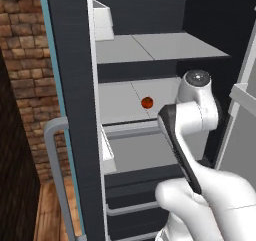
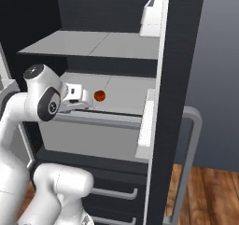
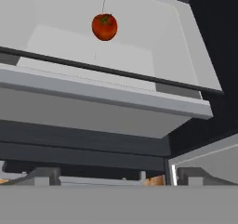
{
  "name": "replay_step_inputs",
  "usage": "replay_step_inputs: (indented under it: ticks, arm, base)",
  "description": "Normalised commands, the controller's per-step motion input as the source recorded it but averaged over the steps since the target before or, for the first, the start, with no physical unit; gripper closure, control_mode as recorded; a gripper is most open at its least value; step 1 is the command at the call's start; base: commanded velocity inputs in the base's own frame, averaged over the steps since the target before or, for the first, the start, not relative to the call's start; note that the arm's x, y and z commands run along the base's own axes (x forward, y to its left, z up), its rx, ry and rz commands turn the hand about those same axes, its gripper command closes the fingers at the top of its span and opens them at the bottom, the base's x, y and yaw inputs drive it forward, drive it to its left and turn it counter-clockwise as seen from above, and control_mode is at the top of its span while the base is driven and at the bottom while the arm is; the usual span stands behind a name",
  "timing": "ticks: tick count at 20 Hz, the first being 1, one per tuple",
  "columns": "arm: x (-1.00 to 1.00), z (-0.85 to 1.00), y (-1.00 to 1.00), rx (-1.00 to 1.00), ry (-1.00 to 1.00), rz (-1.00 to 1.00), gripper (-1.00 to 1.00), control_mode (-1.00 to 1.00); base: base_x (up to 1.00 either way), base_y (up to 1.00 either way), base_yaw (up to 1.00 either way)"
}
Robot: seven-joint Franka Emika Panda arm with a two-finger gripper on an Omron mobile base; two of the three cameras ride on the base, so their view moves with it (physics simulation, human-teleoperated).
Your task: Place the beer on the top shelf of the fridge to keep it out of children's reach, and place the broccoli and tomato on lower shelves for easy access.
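Right base view: tomato on fridge shelf, seemingly just beyond gripper.

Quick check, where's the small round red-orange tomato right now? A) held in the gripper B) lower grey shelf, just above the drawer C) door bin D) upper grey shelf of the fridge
B: the small round red-orange tomato rests alone on the lower grey shelf of the dark charcoal fridge, below the upper shelf and above the grey drawer; the gripper stands beside it, jaws open and apart from it.
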Motion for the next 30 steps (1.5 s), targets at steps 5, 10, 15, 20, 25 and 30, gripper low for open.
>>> replay_step_inputs:
  ticks: [5, 10, 15, 20, 25, 30]
  arm:
    - [-1.0, 0.0, 0.0, 0.08, -0.12, 0.1, -1.0, -1.0]
    - [-0.94, 0.01, 0.18, 0.17, -0.21, 0.02, -1.0, -1.0]
    - [-0.72, 0.29, 0.33, 0.15, -0.15, 0.0, -1.0, -1.0]
    - [-0.43, 0.21, 0.06, 0.03, -0.03, 0.0, -1.0, -1.0]
    - [-0.1, 0.06, -0.05, 0.0, 0.0, 0.0, -1.0, -1.0]
    - [-0.04, 0.07, -0.06, 0.0, 0.0, 0.0, -1.0, -1.0]
  base:
    - [0.0, 0.0, 0.0]
    - [0.0, 0.0, 0.0]
    - [0.0, 0.0, 0.0]
    - [0.0, 0.0, 0.0]
    - [0.0, 0.0, 0.0]
    - [0.0, 0.0, 0.0]
